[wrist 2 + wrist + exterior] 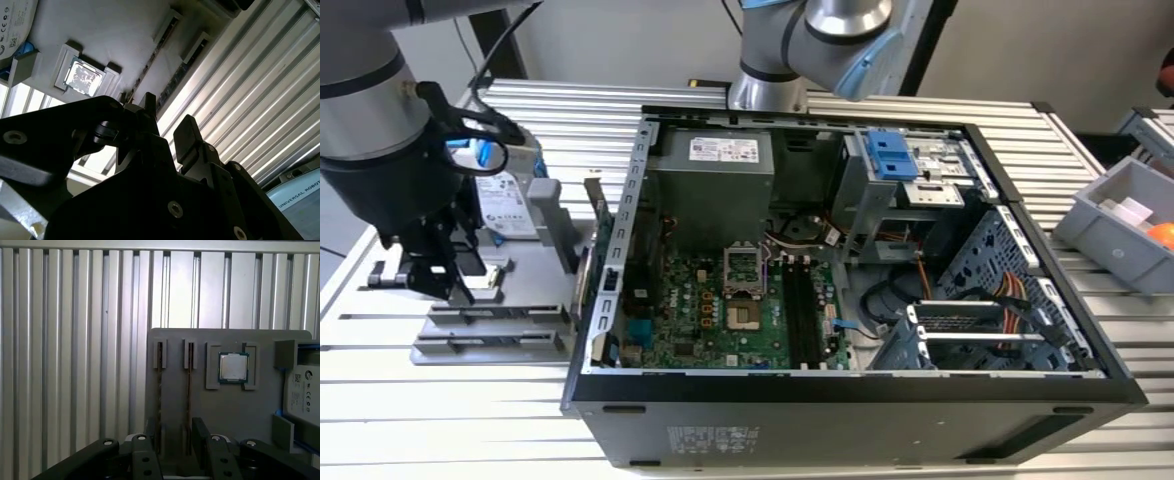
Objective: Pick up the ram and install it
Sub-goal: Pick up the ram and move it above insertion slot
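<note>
Claw (175, 432): black, blocky fingers spread apart, gripping nothing, poised over the grey holder (225, 410).
Ram (189, 380): thin stick standing on edge in a long slot of the holder, with a twin stick (160, 380) in the slot just beside it.
Neighbours: square silver chip (233, 367) in a recess beside the sticks, and a hard drive (302, 390) beyond it.
Computer case (854, 420): open dark metal box at three o'clock from the holder in the exterior view. Inside is a green board (707, 320) with long black slots (798, 300).
Table (454, 420): ribbed silver metal.
Bin (1121, 220): grey plastic, at three o'clock from the case.
</note>
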Motion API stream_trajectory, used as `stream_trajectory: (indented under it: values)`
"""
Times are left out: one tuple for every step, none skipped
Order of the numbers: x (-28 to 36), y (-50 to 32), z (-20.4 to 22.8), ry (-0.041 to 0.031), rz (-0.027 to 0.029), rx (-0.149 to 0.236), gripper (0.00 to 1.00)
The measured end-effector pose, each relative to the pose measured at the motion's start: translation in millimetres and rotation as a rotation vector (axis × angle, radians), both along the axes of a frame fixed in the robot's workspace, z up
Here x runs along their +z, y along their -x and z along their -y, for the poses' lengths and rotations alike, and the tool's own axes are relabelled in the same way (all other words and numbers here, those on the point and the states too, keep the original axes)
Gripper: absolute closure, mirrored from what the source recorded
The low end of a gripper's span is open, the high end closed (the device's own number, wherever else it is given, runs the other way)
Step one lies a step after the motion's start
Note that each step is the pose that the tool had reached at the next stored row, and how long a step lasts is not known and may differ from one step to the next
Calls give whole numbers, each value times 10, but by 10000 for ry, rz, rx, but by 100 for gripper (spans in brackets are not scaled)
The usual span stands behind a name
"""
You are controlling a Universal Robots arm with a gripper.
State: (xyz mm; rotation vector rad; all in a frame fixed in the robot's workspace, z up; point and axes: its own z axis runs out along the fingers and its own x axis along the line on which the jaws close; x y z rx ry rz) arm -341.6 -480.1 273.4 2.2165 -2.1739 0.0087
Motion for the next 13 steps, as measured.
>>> stream_trajectory:
  values:
    - [-6,0,3,0,0,0,0]
    - [-13,0,6,0,-1,0,0]
    - [-20,0,9,-2,1,0,0]
    - [-28,0,10,-2,1,0,0]
    - [-36,0,12,-2,1,0,0]
    - [-43,0,16,-1,-1,0,0]
    - [-50,0,19,0,-2,1,0]
    - [-57,0,23,0,-2,1,0]
    - [-65,0,26,-1,-2,0,0]
    - [-72,0,30,-1,-2,0,0]
    - [-80,-1,34,-2,-1,0,0]
    - [-87,-1,38,-2,-1,1,0]
    - [-95,0,42,-1,-2,1,0]
